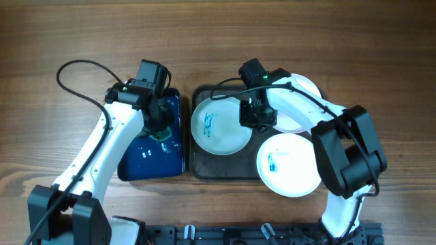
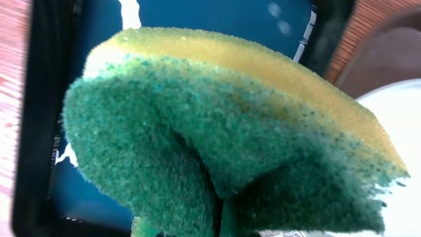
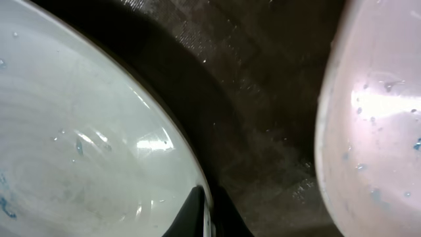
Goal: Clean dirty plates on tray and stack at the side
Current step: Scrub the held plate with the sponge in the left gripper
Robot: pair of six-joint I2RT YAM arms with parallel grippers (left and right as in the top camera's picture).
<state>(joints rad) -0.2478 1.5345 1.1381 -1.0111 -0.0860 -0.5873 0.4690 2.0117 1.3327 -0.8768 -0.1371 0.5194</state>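
Three white plates lie on the dark grey-brown tray (image 1: 204,167). The left plate (image 1: 219,126) has blue smears, as does the front right plate (image 1: 289,163). The back right plate (image 1: 303,102) is partly hidden by my right arm. My right gripper (image 1: 255,116) is shut on the left plate's right rim. In the right wrist view its fingers (image 3: 209,212) pinch that rim (image 3: 79,145), with another plate (image 3: 381,118) to the right. My left gripper (image 1: 161,126) is shut on a green and yellow sponge (image 2: 223,131) over the blue tray. Its fingers are hidden behind the sponge.
A smaller glossy dark blue tray (image 1: 151,153) sits left of the grey tray and also shows in the left wrist view (image 2: 197,13). A plate edge (image 2: 408,118) shows at that view's right. Bare wooden table (image 1: 68,41) surrounds both trays.
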